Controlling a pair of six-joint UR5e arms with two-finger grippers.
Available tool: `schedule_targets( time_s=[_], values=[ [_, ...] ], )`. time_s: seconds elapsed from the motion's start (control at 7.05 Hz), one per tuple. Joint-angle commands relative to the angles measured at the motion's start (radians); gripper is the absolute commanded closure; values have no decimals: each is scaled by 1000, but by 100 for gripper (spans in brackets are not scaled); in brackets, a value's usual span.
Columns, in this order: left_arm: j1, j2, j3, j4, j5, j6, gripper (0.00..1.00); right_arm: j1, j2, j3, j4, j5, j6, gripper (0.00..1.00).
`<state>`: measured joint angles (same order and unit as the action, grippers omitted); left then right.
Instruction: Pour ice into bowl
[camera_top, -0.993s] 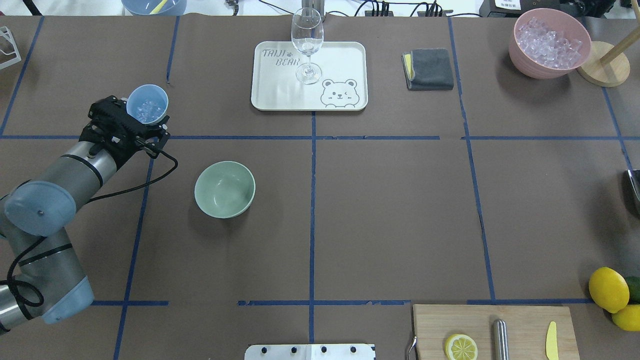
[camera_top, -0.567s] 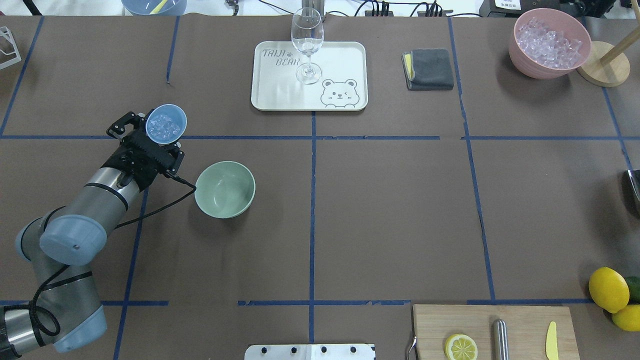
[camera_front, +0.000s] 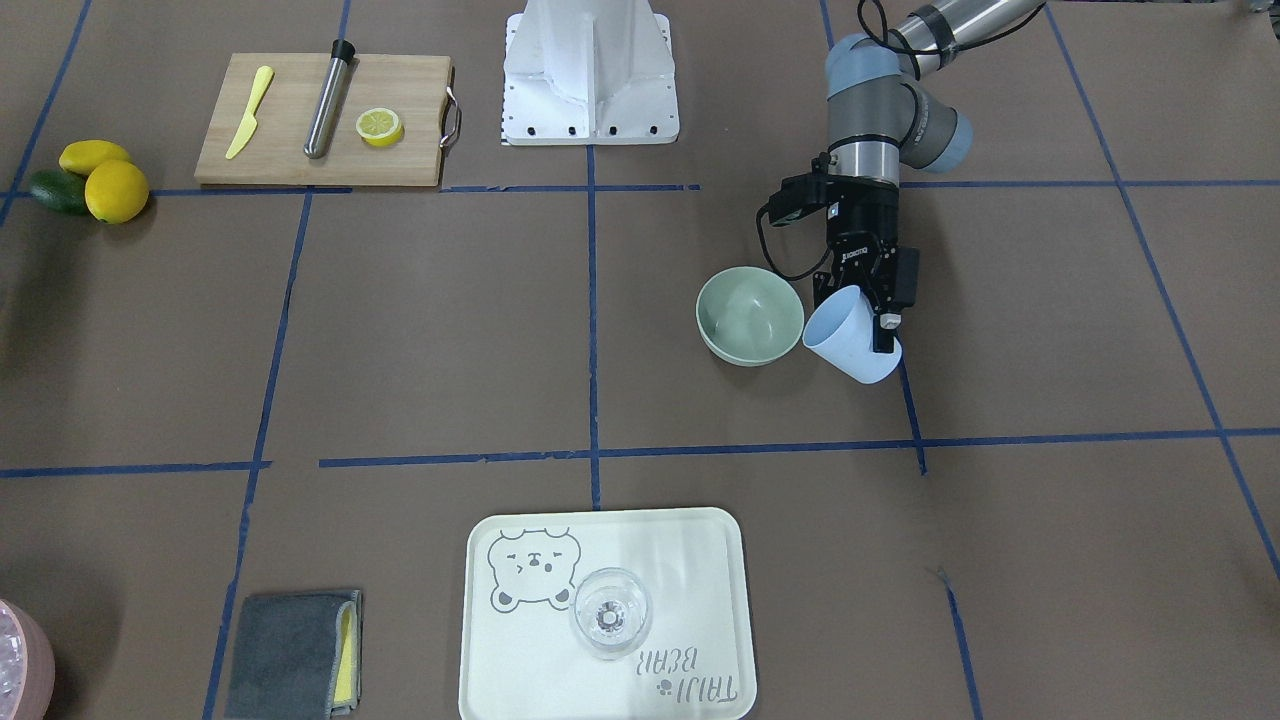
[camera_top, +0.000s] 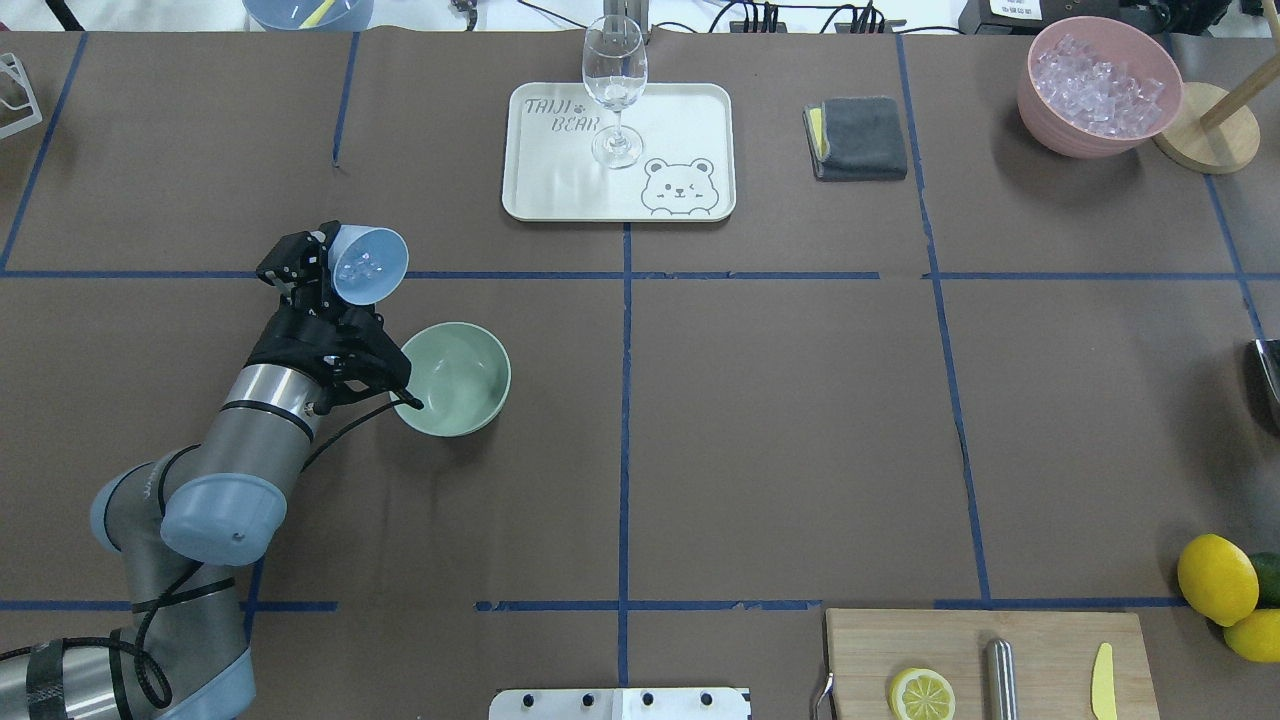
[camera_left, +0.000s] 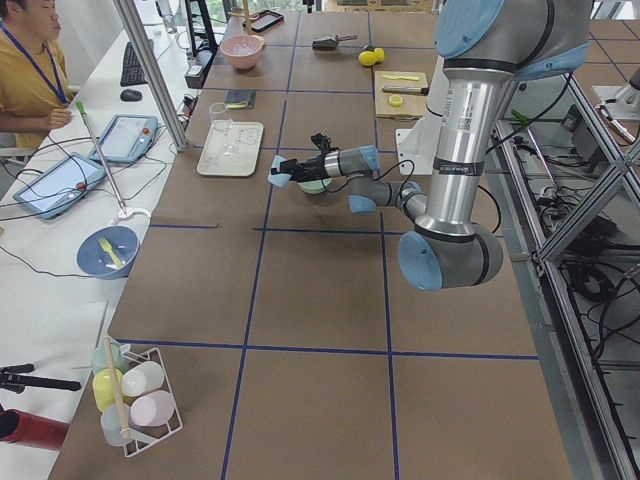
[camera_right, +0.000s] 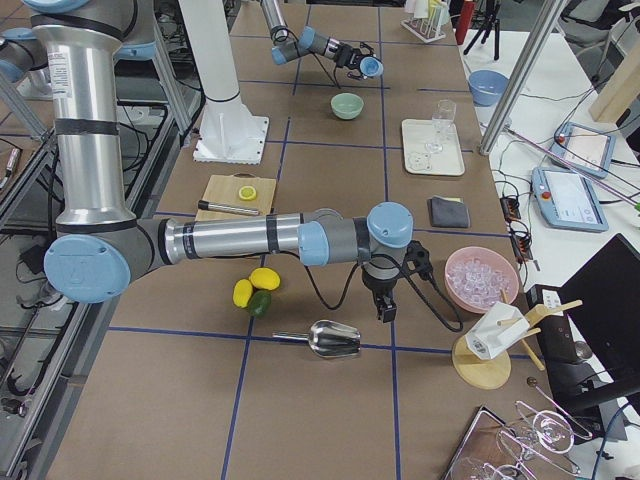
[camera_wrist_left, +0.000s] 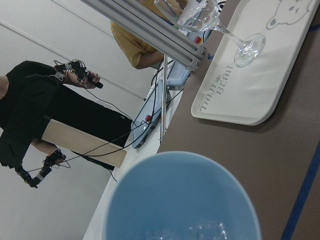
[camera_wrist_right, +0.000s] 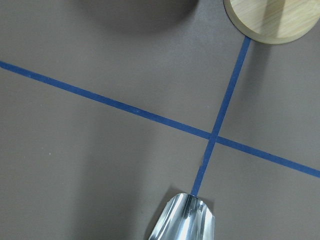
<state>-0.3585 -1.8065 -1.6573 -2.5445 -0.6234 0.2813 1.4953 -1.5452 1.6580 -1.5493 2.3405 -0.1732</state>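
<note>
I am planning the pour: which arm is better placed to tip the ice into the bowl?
Left: the left gripper holds the blue cup with the ice, tilted, right beside the bowl. The right gripper hangs far away, near the metal scoop.

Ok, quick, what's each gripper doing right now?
Left gripper: shut on the light blue cup, which has ice in it.
Right gripper: cannot tell whether open or shut.
</note>
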Motion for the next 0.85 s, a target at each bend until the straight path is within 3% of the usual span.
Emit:
schedule_targets(
  time_s=[0.0,0.71],
  values=[
    [18,-11,21,7,63,190,100,2,-3,0,0,0,0,0],
    [75,-10,60,6,137,392,100,10,-10,-1,0,-1,0,0]
  ],
)
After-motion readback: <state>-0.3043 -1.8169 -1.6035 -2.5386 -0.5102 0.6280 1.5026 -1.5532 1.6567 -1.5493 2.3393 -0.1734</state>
